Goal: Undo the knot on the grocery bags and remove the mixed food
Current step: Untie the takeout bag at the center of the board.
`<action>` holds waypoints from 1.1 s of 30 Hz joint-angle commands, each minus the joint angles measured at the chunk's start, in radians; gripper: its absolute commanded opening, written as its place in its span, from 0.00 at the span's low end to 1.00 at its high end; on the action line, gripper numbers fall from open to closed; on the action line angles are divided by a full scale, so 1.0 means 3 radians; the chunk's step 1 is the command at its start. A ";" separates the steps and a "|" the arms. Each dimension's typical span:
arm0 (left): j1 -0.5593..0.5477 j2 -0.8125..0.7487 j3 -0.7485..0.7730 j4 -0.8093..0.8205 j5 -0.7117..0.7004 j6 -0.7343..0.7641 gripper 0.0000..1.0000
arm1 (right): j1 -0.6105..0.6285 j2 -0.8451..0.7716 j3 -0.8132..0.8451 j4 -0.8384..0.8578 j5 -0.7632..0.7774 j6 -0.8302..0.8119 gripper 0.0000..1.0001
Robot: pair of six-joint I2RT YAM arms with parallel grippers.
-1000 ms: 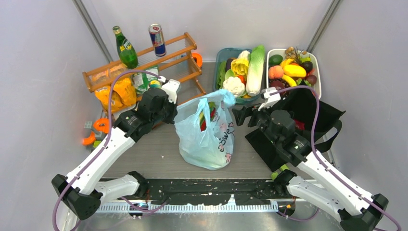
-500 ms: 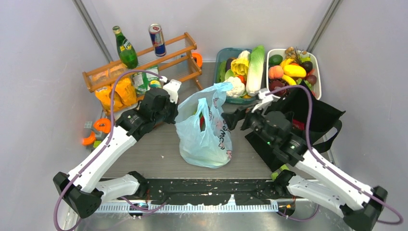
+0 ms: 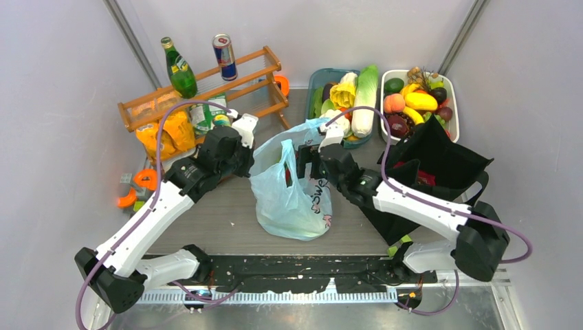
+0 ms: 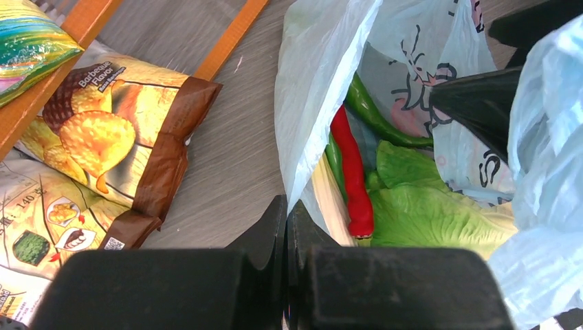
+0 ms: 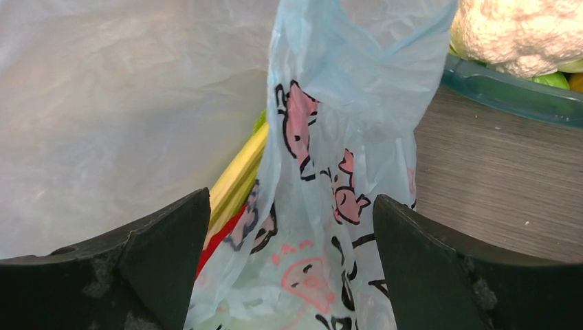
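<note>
The black tote (image 3: 447, 161) slumps open along the right edge of the table (image 3: 220, 220). The light-blue bag (image 3: 292, 199) stands mid-table, nearer the front edge, its mouth gaping. The left gripper (image 4: 287, 210) has its fingers pressed together on the bag's left rim, pinching the thin plastic. The right gripper (image 5: 290, 206) is spread wide at the bag's right side. A printed handle (image 5: 344, 103) rises between its fingers; I cannot tell whether either finger touches it. Inside the bag lie a leafy green cabbage (image 4: 426, 213), a red chilli (image 4: 352, 172) and a green pepper (image 4: 375, 113). Crisp packets (image 4: 117, 130) lie towards the left edge.
</note>
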 commanded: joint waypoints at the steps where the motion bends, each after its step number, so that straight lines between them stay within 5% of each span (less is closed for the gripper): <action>1: 0.0013 -0.0086 -0.0011 0.0140 0.0033 -0.0004 0.00 | 0.0013 0.0277 0.0189 0.0139 0.0143 0.0072 0.96; 5: 0.0019 -0.0094 -0.0009 0.0113 -0.0164 0.0013 0.00 | 0.0001 0.0369 0.0254 -0.0053 0.0211 -0.0044 0.99; 16: 0.0520 -0.0339 -0.0162 0.0101 -0.0403 0.0005 0.00 | -0.0755 -0.0493 -0.0333 -0.0506 0.0164 -0.0469 0.70; 27: 0.0630 -0.0337 -0.0062 -0.0043 -0.0394 0.0059 0.00 | -0.1106 -0.0664 -0.0435 -0.0582 -0.0102 -0.0538 0.63; 29: 0.0630 -0.0345 0.0024 -0.0055 -0.0204 0.0098 0.14 | -0.1105 -0.0703 -0.0428 -0.0529 -0.0302 -0.0567 0.63; 32: 0.0626 -0.0392 0.0163 -0.0001 0.0318 0.0185 0.55 | -0.1106 -0.0785 -0.0427 -0.0436 -0.0715 -0.0655 0.66; 33: 0.0621 -0.0405 0.0206 0.0039 0.0524 0.0198 0.61 | -0.1108 -0.0843 -0.0427 -0.0398 -0.0856 -0.0662 0.70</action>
